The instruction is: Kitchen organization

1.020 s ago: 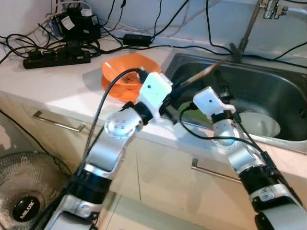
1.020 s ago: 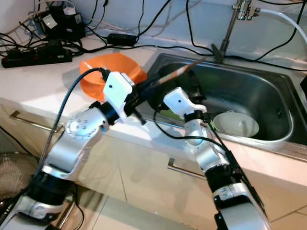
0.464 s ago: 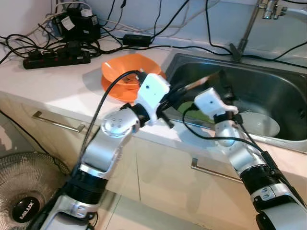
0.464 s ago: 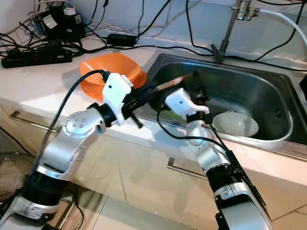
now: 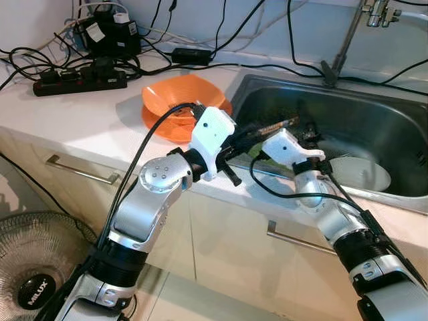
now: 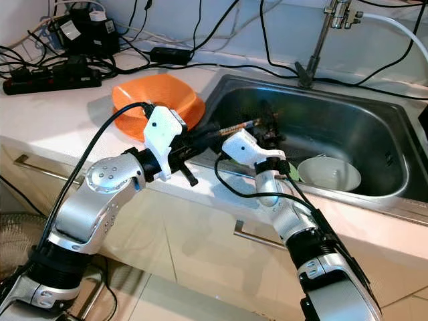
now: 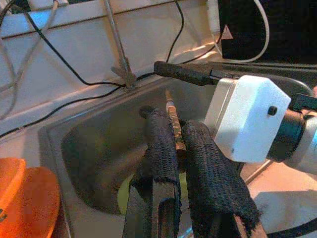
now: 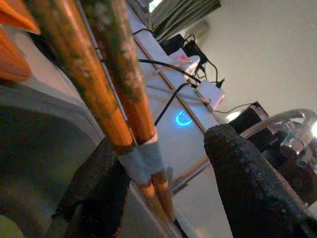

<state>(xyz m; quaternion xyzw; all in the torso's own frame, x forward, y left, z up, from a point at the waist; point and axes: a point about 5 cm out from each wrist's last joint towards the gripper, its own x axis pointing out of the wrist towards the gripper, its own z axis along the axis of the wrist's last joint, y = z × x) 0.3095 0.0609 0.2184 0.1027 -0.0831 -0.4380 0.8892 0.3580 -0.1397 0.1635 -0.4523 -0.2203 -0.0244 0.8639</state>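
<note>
- Your left arm is reaching forward with its elbow bent over the near edge of the counter (image 5: 80,120), and the left gripper (image 5: 249,134) is pointing right, out over the near left part of the sink (image 5: 374,127).
- That left gripper is pinching a pair of chopsticks (image 5: 271,127); in the left wrist view you are seeing its two black fingers (image 7: 161,148) pressed together on the sticks, which are poking out beyond them toward the far wall of the sink.
- Your right arm is rising from the near right and bending over the sink's near rim, with the right gripper (image 6: 266,128) meeting the far end of the same chopsticks.
- In the right wrist view its fingers (image 8: 247,173) are standing spread apart: the taped, orange-brown sticks are lying against one finger while the other is well clear of them.
- The eye views are giving you what the wrist cameras miss: a stack of orange bowls (image 5: 180,100) on the counter just left of the sink, a white bowl (image 5: 361,174) in the sink on the right, and a power strip (image 5: 80,77) among cables at the far left.
- The left wrist view is adding a yellow-green item (image 7: 126,196) on the sink floor, mostly hidden behind the fingers.
- From the head cameras the right gripper's fingertips are dark against the sink and hard to make out.
</note>
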